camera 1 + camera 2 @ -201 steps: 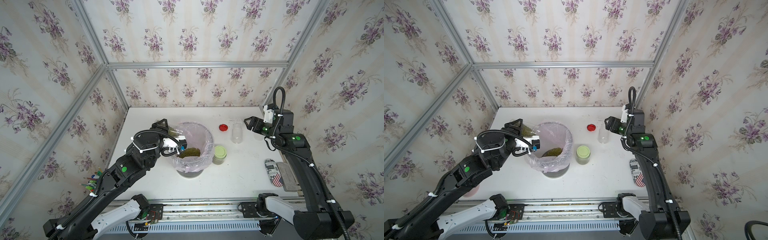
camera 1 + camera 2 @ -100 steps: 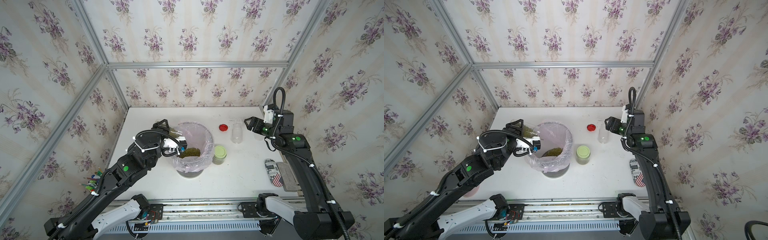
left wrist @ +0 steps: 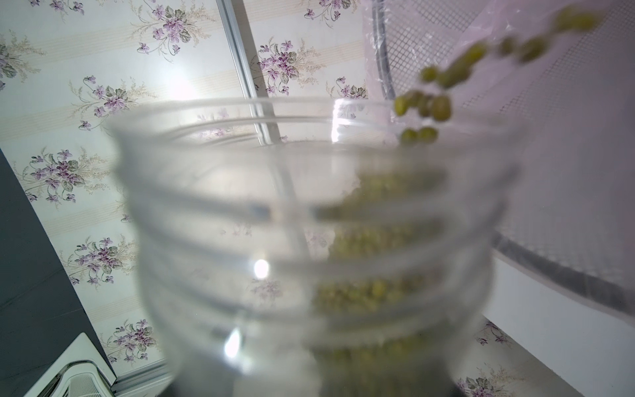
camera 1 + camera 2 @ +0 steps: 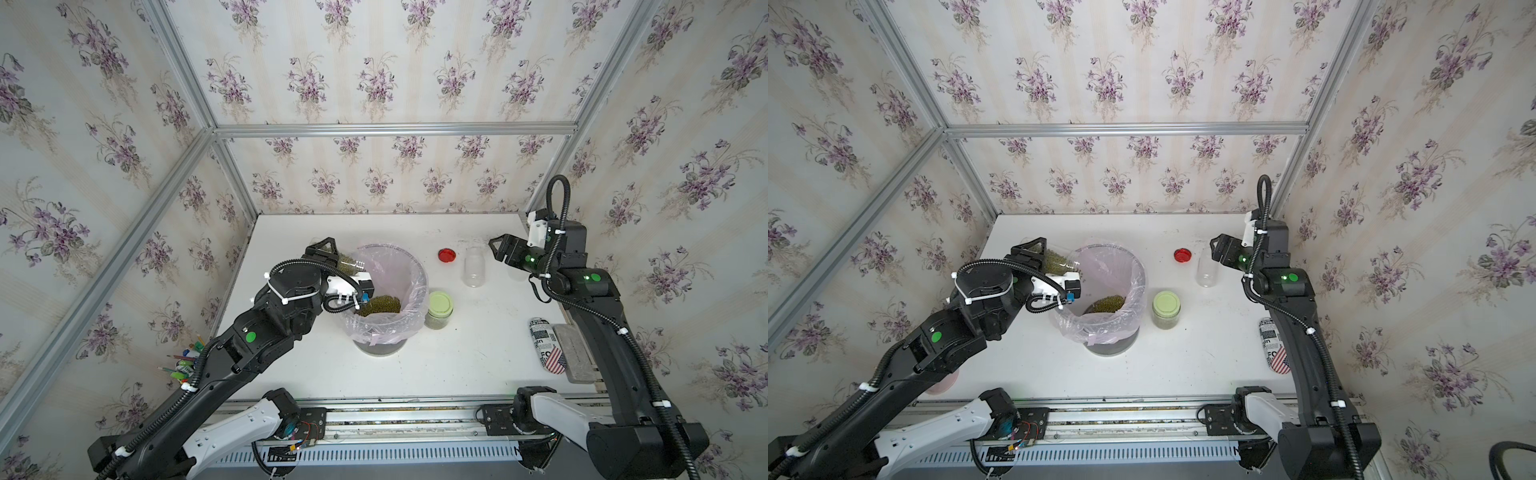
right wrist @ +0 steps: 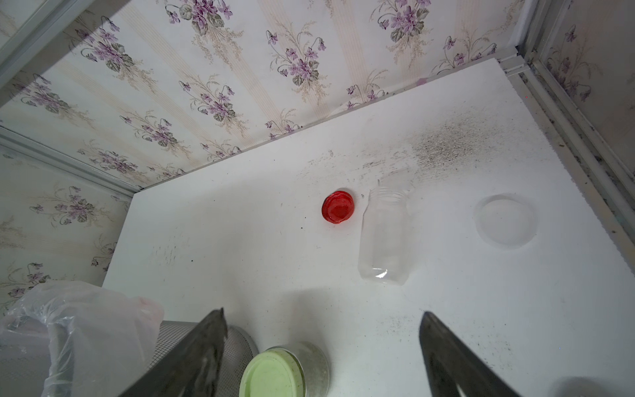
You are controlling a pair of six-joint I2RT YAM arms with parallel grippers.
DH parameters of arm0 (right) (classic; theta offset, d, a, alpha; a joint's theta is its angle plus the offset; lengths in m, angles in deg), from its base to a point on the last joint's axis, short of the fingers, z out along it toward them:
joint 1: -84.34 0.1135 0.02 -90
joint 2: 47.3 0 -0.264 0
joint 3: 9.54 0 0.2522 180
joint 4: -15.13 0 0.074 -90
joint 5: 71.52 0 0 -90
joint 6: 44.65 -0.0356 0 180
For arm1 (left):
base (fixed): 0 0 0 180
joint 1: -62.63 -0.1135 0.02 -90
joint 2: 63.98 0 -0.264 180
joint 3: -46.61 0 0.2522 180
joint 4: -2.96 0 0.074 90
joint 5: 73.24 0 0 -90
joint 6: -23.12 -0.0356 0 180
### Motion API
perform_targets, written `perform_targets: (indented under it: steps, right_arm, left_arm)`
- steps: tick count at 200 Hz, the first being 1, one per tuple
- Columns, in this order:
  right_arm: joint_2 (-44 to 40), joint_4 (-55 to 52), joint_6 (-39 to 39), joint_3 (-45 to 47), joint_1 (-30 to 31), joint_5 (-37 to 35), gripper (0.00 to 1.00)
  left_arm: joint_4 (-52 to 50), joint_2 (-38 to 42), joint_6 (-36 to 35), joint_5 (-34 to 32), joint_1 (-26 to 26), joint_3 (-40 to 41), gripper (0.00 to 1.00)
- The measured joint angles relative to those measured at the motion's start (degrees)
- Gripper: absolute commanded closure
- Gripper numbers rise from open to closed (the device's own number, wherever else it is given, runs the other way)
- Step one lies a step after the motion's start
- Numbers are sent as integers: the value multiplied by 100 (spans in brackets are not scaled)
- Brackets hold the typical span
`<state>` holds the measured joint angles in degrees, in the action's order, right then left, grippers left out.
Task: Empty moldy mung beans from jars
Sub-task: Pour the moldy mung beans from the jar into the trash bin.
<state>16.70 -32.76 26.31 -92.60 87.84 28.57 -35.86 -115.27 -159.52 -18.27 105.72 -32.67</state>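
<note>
Three jars are showing, Ana. Which one is being emptied?

The tilted jar (image 4: 350,262), Ben. The left gripper (image 4: 332,254) is clamping it by the body at the far left edge of the bin (image 4: 420,277), which is wearing a pink bag. The jar's long axis is lying close to level, with its mouth pointing over the rim toward the bin's middle. In the left wrist view mung beans (image 3: 440,107) are spilling from that mouth, and in both top views a heap of them is lying inside the bag.

So what is the coming move hinging on?

I'm judging that it hinges on the mouth pointing inward past the rim while the base is being raised. Otherwise grains would be landing on the table.

What is the other arm doing?

The right gripper (image 4: 497,248) is hanging with its jaws apart, gripping nothing. It is just beside the empty jar (image 4: 475,266), which is lying on its side next to a red lid (image 4: 447,254). The green-lidded jar (image 4: 439,311) is standing closed just beside the bin on the robot's right, and the right arm is looking nearer to it.

Is anything hiding?

The left jaws aren't showing in the wrist view. The jar is blurring there, so I can't tell how much is remaining, and no mould is making itself out.
</note>
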Motion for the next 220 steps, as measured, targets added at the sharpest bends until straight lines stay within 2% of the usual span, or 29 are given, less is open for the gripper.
perform_targets:
  steps: [220]
  right_arm:
    - [-15, 63, -2, -2, 0, -20, 14]
  left_arm:
    - [-9, -9, -219, -81, 7, -33, 50]
